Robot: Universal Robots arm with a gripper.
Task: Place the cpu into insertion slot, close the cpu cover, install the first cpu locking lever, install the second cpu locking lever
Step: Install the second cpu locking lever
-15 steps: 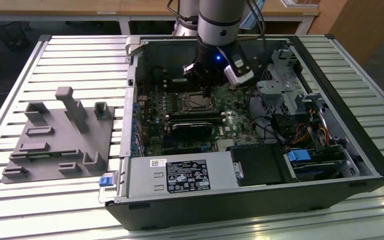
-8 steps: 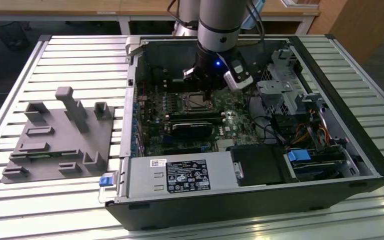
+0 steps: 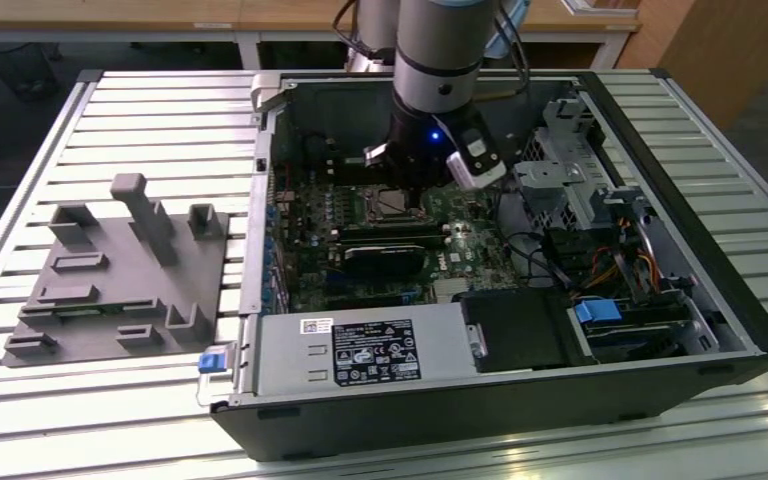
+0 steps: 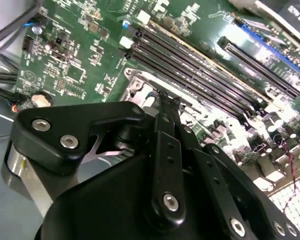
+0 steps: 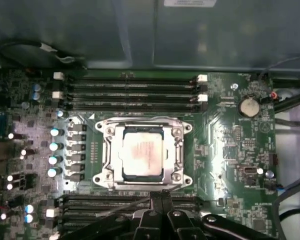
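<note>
Cpu (image 5: 142,152) seated flat in the insertion slot (image 5: 182,131), silvery top showing through the window of the cpu cover (image 5: 177,152). Cover lying down over the chip's edges, its silver frame ringing all four sides. Bare green board in a narrow band around the slot.

Hemmed in on two opposite sides by long black memory slots (image 5: 132,92), one bank just past each edge of the frame. Row of small blue-topped capacitors (image 5: 54,146) along a third side, a round coin cell (image 5: 249,106) farther off past the fourth.

Hand (image 5: 162,196) clenched, fingertips pressed together, poised just outside the slot's edge above the nearer memory bank; seen in the second wrist view (image 4: 166,100) close over the frame's corner. Whether touching the frame, cannot tell.

In the exterior view, arm reaching straight down into the open computer case (image 3: 744,330), steel walls close on every side, drive cages and cables crowding the exterior view's right. Case resting on a slatted bench (image 3: 131,110), with a grey fixture block (image 3: 117,270) well apart on the exterior view's left and open slats around it.
</note>
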